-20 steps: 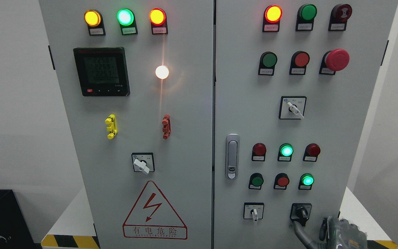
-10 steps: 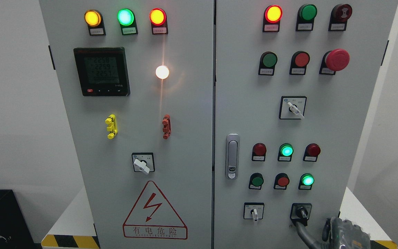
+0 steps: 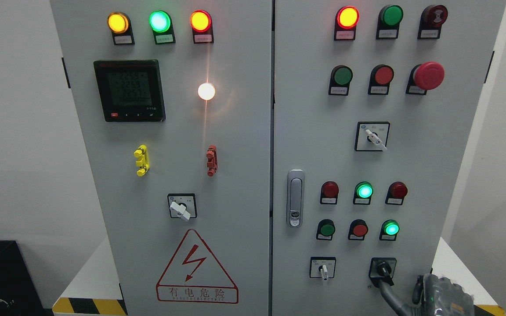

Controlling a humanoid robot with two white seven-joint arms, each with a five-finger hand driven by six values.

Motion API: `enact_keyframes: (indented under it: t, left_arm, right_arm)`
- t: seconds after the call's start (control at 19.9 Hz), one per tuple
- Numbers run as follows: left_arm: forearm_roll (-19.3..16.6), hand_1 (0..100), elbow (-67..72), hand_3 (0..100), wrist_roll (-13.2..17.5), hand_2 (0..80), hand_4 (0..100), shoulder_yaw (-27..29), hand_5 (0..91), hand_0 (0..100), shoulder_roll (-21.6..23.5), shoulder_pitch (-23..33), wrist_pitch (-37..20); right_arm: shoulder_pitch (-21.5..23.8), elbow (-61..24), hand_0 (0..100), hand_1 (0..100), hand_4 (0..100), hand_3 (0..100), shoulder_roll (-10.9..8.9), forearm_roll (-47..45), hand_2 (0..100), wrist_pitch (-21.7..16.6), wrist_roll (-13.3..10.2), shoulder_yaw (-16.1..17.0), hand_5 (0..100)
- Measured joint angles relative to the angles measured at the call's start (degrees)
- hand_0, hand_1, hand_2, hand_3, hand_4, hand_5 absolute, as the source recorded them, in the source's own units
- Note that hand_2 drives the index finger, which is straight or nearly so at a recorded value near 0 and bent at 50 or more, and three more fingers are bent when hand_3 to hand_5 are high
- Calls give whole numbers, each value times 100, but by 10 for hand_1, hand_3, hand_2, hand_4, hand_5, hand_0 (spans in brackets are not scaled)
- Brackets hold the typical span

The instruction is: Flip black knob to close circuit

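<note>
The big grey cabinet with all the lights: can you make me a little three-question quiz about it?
1. True or false: the right hand is at the bottom right, near the black knob.
2. Which sits right of the door handle? A) the warning triangle B) the black knob C) the meter screen
3. Fill in: the big mushroom button is coloured ____.

Key: 1 true; 2 B; 3 red.
</note>
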State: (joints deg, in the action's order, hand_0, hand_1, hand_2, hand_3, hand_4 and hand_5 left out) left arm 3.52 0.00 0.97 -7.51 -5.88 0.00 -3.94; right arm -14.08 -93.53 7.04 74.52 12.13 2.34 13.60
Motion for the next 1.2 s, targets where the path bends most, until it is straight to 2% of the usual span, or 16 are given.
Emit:
enact_keyframes:
  t: [1.2]
  left_arm:
    - [0,556,0,0,0,0,0,1,0,120,0,0,0]
  right_arm:
    - [-104,-21,0,90,856,968,-29,-74,844,11,66,123,932]
